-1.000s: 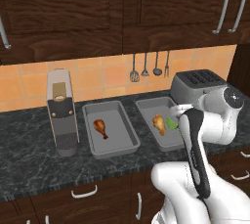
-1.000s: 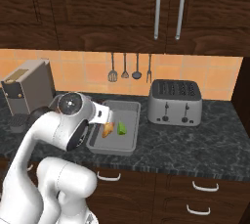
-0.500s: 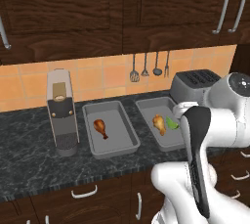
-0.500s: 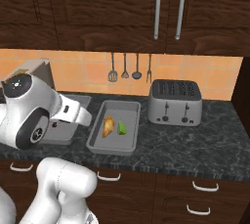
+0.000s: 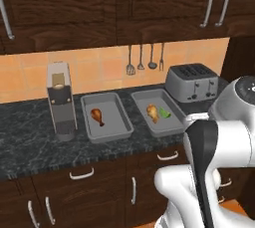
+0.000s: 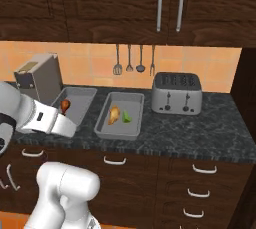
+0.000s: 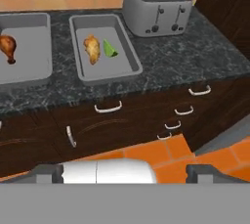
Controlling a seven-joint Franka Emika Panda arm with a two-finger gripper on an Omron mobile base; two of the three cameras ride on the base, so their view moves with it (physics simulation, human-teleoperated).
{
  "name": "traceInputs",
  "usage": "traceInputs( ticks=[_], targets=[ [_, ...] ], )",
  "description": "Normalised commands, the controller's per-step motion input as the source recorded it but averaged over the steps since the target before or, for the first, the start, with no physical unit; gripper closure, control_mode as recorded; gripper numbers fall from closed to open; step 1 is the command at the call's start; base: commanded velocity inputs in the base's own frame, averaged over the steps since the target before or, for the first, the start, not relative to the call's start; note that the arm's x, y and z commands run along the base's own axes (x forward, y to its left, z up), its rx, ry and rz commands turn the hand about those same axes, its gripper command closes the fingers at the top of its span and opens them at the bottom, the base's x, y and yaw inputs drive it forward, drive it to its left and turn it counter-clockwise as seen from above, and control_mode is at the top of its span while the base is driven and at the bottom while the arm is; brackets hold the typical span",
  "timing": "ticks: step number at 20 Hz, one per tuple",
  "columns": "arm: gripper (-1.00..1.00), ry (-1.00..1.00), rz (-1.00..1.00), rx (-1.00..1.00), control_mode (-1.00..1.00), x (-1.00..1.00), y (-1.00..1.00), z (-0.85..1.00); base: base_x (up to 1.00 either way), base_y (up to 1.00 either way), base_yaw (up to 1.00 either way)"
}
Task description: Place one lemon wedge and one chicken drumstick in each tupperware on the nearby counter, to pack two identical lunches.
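Observation:
Two grey tupperware trays sit side by side on the dark marbled counter (image 5: 30,137). The left tray (image 5: 113,123) holds one chicken drumstick (image 5: 97,116). The right tray (image 5: 168,125) holds a drumstick (image 5: 152,112) with a green-yellow lemon wedge (image 5: 165,114) beside it. The hand view looks down on the same drumstick (image 7: 92,48) and wedge (image 7: 110,49) in the right tray (image 7: 105,70), with the other drumstick (image 7: 7,47) at the left edge. My gripper (image 7: 126,175) is open and empty, pulled back in front of the drawers, well off the counter.
A silver toaster (image 5: 193,81) stands right of the trays and a grey coffee machine (image 5: 61,101) to their left. Utensils (image 5: 145,58) hang on the tiled wall. Dark drawers with silver handles (image 7: 108,107) run below the counter, above an orange floor (image 7: 161,154).
The arm has swung back from over the right tray, and the hand now sits above counter height, back from the counter's front edge. The whole picture has shifted slightly, so the camera has moved.

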Motion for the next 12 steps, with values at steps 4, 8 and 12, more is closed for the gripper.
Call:
traceInputs(
  ticks=[4, 8, 12],
  targets=[
    [-1.00, 0.00, 0.00, 0.00, 1.00, 0.00, 0.00, 0.00, -0.29, -1.00, -0.06],
    [-1.00, 0.00, 0.00, 0.00, 1.00, 0.00, 0.00, 0.00, 0.00, -1.00, -0.01],
    [-1.00, 0.00, 0.00, 0.00, 1.00, 0.00, 0.00, 0.00, -0.04, -1.00, 0.00]
  ],
)
